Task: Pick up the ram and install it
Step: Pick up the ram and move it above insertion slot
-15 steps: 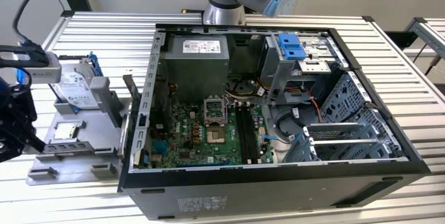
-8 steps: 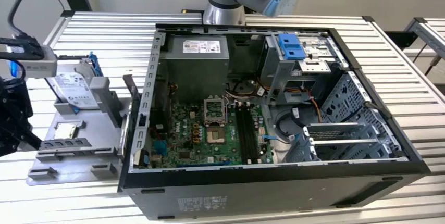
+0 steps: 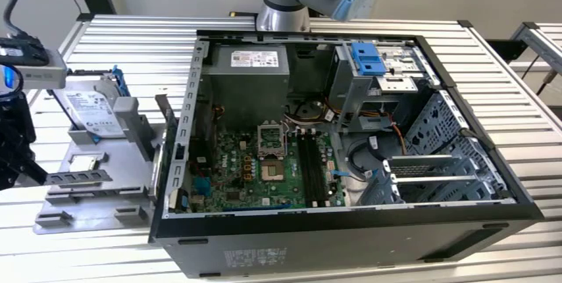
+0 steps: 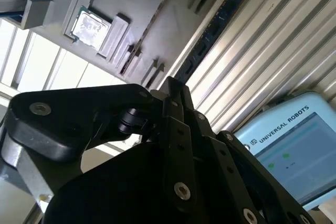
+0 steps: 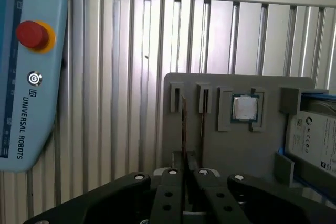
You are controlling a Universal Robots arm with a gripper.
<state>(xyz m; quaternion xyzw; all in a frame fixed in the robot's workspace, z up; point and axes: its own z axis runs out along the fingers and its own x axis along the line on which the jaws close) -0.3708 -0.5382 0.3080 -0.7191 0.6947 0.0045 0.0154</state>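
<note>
In the first wrist view, the black two-fingered tool is seen with its fingers drawn together and a ram stick gripped between them. In line with its tips, farther off, a second thin dark ram stick is stood on edge in slots of a flat grey plastic holder. The holder also carries a square silver processor chip and a boxy silver hard drive. It is laid on a ribbed aluminium surface, and a pale blue pendant with a round red button is seen beside it. In the exterior view, the tool is placed at the left edge of the frame, near the holder's left side and holding one of the sticks. The other is stood in slots across the holder's front part. In the centre of the frame, a green motherboard is exposed inside the case, with long black memory slots at its right.
</note>
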